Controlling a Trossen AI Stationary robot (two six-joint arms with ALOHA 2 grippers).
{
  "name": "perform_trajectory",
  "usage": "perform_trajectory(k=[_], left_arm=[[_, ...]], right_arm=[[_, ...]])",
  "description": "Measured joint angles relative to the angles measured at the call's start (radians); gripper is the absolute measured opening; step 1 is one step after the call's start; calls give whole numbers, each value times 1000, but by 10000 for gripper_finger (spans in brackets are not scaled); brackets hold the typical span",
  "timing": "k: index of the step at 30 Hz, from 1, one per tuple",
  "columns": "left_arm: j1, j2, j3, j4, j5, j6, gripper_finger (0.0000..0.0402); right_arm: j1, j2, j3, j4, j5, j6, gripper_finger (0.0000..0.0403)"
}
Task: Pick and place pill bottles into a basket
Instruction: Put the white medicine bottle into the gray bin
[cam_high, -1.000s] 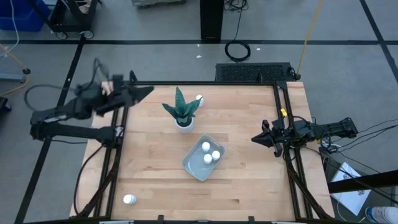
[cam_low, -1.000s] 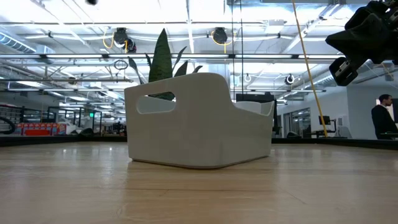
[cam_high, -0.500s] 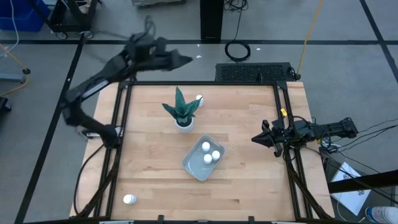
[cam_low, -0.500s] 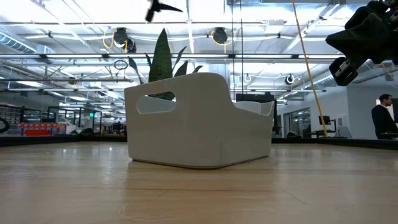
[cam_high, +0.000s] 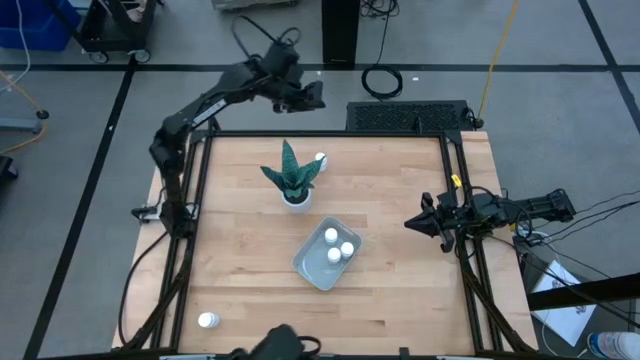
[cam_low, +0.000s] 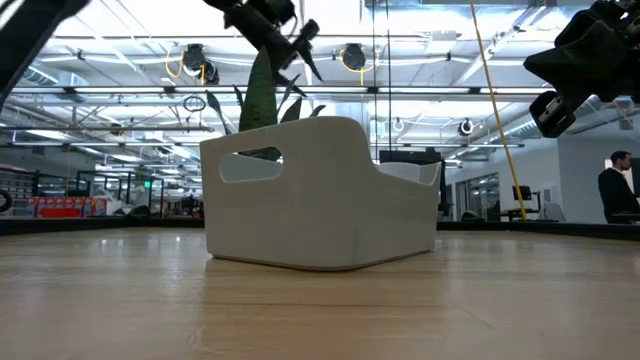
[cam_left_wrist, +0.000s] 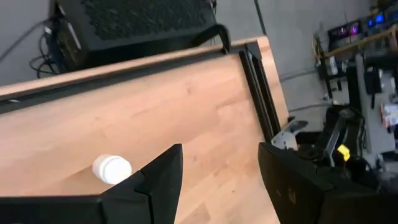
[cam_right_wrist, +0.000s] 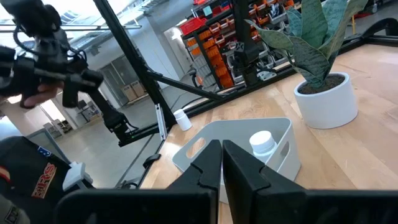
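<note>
Left gripper (cam_high: 312, 97): fingers wide, empty, raised beyond the potted plant (cam_high: 291, 177).
Right gripper (cam_high: 412, 222): fingers closed, at the counter (cam_high: 400, 290) edge.
Basket (cam_high: 310, 265): just beside the plant, three pill bottles (cam_high: 331, 236) inside.

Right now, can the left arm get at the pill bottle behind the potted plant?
Probably yes. The left gripper is open and sits short of the table's far edge, higher than the pill bottle standing by the potted plant. In the left wrist view the bottle lies ahead with bare tabletop around it.
</note>
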Motion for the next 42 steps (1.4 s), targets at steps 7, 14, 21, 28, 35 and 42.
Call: perform_trajectory(k=[7,14,21,28,35,42], left_arm=[[-25,126,55,-55,6,28,214],[-60,197,89,-141,-71,120,214],[-107,195,91,-202,-212,207,214],[-141,241,86,-225,-231,230,214],[-169,309,85,-231,-220,282,214],[-163,321,85,-248,-252,311,245]], right_arm=[[0,0,0,0,0,0,9],[0,0,0,0,0,0,8],[0,0,0,0,0,0,9],[0,0,0,0,0,0,8],[0,0,0,0,0,0,9],[0,0,0,0,0,0,8]])
